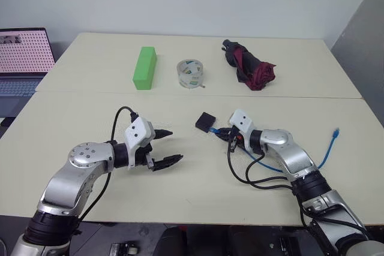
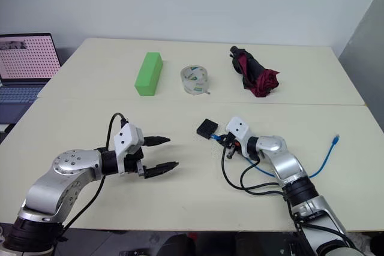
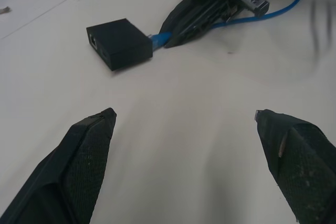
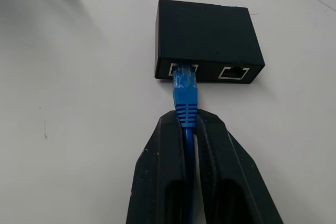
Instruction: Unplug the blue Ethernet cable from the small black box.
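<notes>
Right grip: the right gripper (image 4: 191,124) is pinching its two black fingers tight on the thin bright-blue Ethernet cable (image 4: 187,109), just behind the ribbed boot of its plug; that is likely the spot for a straight pull out of the socket.
Plug: it is sitting in one port of the small flat matte-black plastic box (image 4: 207,35); the neighbouring port is showing empty.
Box: it is lying flat near the middle of the cream table (image 1: 192,196), untouched by either gripper, so it may be dragging along when pulled.
Left grip: the left gripper (image 1: 163,147) is hanging over the table with fingers spread wide, grasping nothing, well apart from the box.
Cable run: the blue cord is looping under the right arm, its free plug lying toward the table's right edge.
In the way: black robot cables (image 1: 243,175) are curling beside the cord.
Beyond: a green rectangular block (image 1: 144,67), a clear tape roll (image 1: 191,73), a folded dark-red umbrella (image 1: 249,65) and an open laptop (image 1: 21,58) are all standing well apart.
</notes>
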Robot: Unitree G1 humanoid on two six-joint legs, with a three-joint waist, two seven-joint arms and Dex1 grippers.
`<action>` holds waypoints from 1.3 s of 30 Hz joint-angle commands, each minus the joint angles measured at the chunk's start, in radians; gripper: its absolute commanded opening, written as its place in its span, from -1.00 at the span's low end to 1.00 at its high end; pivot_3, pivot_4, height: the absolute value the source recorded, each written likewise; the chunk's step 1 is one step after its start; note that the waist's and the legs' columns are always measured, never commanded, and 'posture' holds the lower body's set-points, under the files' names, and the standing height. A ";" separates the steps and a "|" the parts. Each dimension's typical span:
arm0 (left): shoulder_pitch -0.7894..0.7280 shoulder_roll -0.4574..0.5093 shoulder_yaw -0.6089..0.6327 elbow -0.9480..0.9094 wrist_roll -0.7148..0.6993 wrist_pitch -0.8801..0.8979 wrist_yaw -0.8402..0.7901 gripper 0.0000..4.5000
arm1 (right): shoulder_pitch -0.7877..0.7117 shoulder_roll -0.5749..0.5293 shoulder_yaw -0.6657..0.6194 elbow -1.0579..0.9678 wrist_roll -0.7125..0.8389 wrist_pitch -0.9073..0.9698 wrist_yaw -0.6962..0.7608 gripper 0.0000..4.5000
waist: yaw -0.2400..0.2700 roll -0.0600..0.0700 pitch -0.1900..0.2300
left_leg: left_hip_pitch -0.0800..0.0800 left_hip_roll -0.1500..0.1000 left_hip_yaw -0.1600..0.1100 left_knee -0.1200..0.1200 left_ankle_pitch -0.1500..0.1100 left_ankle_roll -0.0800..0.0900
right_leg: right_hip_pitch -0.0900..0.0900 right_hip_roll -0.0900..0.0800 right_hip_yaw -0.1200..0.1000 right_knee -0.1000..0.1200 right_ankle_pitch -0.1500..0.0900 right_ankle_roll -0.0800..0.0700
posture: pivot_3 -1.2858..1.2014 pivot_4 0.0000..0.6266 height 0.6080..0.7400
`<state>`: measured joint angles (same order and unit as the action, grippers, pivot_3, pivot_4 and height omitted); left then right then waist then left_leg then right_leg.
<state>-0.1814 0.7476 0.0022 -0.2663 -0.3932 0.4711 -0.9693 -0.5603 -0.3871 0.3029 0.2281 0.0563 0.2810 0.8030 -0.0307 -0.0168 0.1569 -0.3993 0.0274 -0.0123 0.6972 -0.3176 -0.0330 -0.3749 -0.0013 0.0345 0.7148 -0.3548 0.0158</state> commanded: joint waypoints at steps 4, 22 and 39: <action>-0.056 -0.059 0.068 0.062 -0.114 0.178 0.068 1.00 | -0.015 -0.108 0.039 -0.212 -0.143 -0.296 0.015 -0.98 | 0.001 0.001 0.001 | 0.000 0.000 0.000 0.000 0.000 0.000 | -0.001 0.000 0.000 0.000 0.000 0.000 | 0.03 -0.52 1.00; -0.147 -0.137 0.154 0.031 -0.523 0.532 0.040 1.00 | 0.011 -0.206 0.044 -0.213 -0.266 -0.855 -0.029 -0.98 | -0.001 0.000 0.000 | 0.000 0.000 -0.001 0.001 0.000 0.000 | 0.001 0.000 -0.001 0.000 0.000 0.000 | 0.03 -0.52 1.00; -0.182 -0.179 0.164 0.089 -0.594 0.545 0.045 -0.24 | 0.007 -0.217 0.040 -0.215 -0.277 -0.921 -0.036 -0.98 | -0.001 0.000 0.000 | 0.000 0.000 0.000 0.002 0.000 0.000 | 0.001 0.000 -0.001 0.000 0.000 0.000 | 0.03 -0.52 1.00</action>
<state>-0.3532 0.5724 0.1452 -0.1706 -0.9632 1.0177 -0.9248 -0.5363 -0.5993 0.3734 0.0460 -0.2229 -0.6235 0.7810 -0.0315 -0.0167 0.1573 -0.3992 0.0278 -0.0127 0.6987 -0.3174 -0.0333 -0.3740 -0.0015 0.0339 0.7146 -0.3548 0.0158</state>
